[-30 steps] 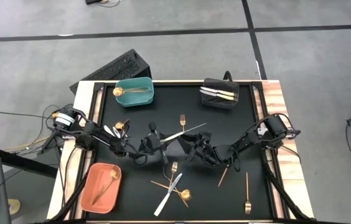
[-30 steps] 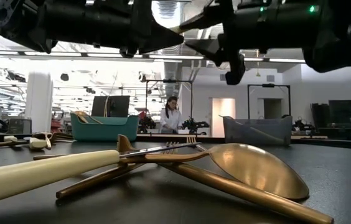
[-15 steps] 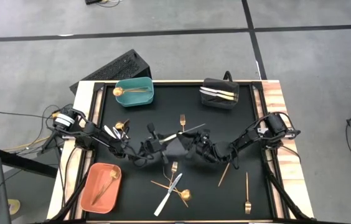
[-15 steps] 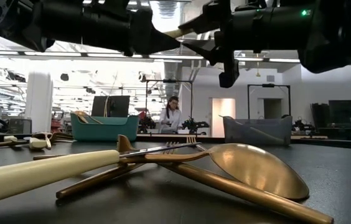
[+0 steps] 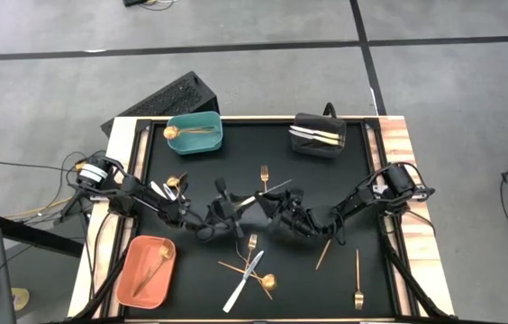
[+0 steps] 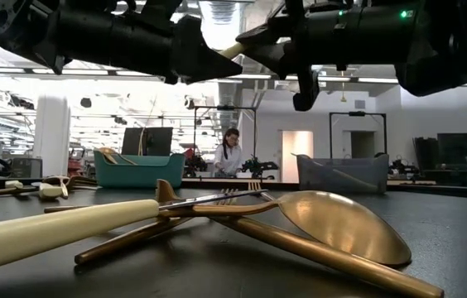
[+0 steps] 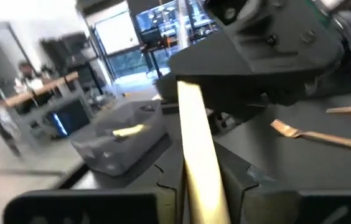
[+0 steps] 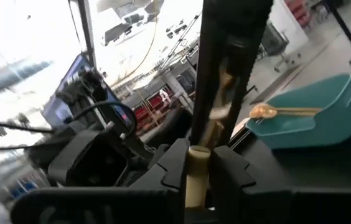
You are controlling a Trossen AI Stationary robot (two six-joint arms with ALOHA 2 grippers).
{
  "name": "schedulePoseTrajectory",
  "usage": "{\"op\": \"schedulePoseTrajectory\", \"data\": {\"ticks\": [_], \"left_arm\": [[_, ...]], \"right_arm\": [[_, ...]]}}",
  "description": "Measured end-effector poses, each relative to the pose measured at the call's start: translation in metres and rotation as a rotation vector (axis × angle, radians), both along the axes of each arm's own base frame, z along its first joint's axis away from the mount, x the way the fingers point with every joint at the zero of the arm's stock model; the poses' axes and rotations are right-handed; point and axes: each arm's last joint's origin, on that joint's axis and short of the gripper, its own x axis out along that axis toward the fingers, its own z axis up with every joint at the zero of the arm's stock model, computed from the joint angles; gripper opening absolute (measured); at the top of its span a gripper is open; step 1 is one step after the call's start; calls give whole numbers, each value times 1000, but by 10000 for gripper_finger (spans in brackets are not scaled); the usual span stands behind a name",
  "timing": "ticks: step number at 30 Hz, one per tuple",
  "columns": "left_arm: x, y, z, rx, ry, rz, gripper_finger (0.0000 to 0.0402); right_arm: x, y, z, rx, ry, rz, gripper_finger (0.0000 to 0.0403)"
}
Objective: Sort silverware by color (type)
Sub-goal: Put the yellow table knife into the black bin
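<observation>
A large open robotics lab or workshop hall: bare grey concrete floor (image 5: 263,81) crossed by dark seams around the wood-edged black-topped table (image 5: 389,135) in the high view; white column (image 6: 51,136) at left of the low view, bright ceiling lights along the top, black-framed benches and racks (image 6: 358,136) at centre right, a white-coated person (image 6: 228,155) at centre among more robot arms

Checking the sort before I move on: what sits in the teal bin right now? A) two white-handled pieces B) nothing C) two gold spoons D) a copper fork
C: the high view shows two gold spoons lying in the teal bin.
</observation>
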Motion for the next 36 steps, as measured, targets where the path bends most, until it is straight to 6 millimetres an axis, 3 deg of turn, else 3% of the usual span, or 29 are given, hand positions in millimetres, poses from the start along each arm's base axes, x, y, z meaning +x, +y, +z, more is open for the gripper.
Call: {"op": "schedulePoseTrajectory", "data": {"ticks": [8, 13, 17, 22, 30, 36], "left_arm": [[-1, 0, -9, -77, 47, 41, 104], [-4, 1, -24, -182, 146, 53, 131], [-7, 0, -34, -219, 237, 18, 140], [-8, 0, -37, -267, 262, 0, 141], [-8, 2, -38, -287, 260, 7, 141], [-7, 7, -37, -317, 240, 32, 141]], "right_arm": [[-2, -1, 6, -162, 117, -48, 69], [-7, -6, 32, -312, 352, -64, 69], [-19, -26, 55, -383, 598, -93, 69], [-40, -59, 80, -426, 894, -32, 69], [-73, -135, 109, -317, 1349, -90, 69], [-83, -199, 96, -311, 1656, -65, 69]]}}
